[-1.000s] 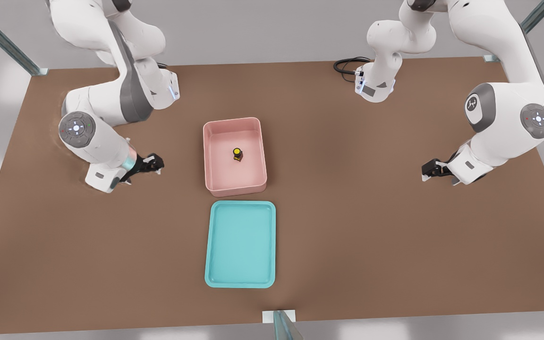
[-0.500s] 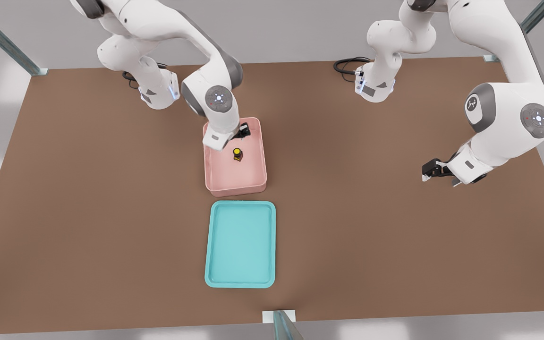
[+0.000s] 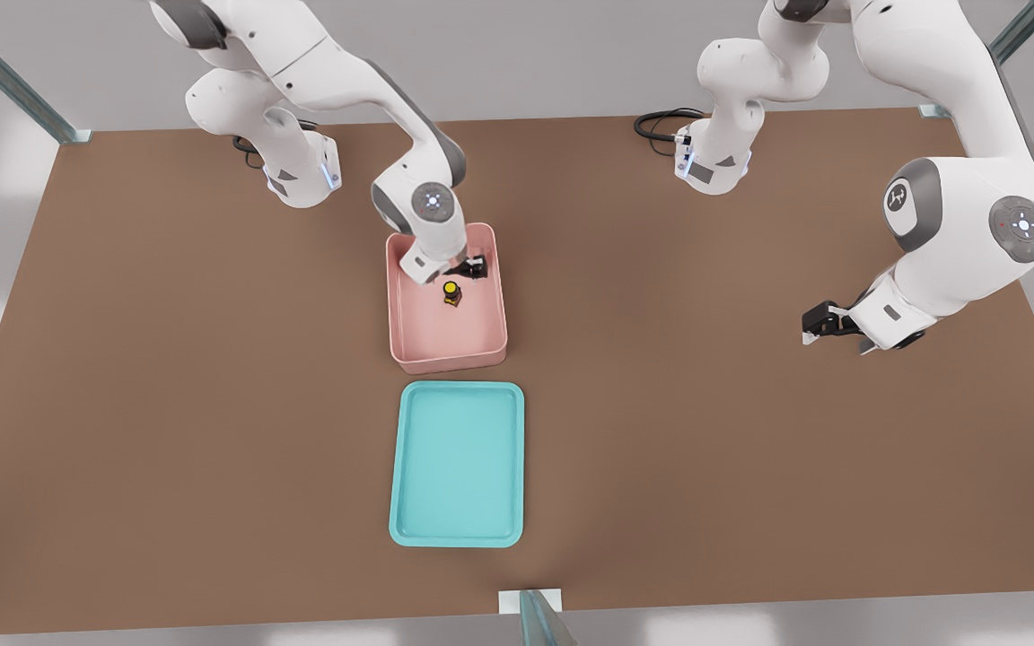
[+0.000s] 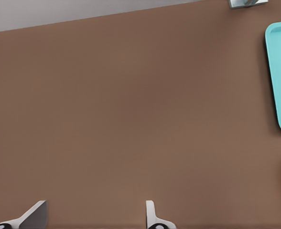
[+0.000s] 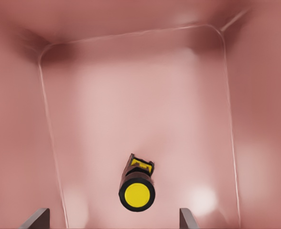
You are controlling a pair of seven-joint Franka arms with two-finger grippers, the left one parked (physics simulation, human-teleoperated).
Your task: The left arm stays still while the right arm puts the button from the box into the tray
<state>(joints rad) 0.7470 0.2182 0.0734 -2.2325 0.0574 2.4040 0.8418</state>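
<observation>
The button point(image 3: 451, 293) stands on the floor of the pink box point(image 3: 490, 336), yellow cap up. Nothing holds it. The gripper point(image 3: 472, 268) hangs just above the button, inside the box, near the far wall. Its fingers point(image 5: 35, 218) are apart, one on each side of the button in the right wrist view. A moment ago the right arm point(image 3: 418, 202) was high beside the box; now it has swung over and come down lower. The grab comes next. The teal tray point(image 3: 409, 529) waits on the table point(image 3: 750, 449), just in front of the box.
</observation>
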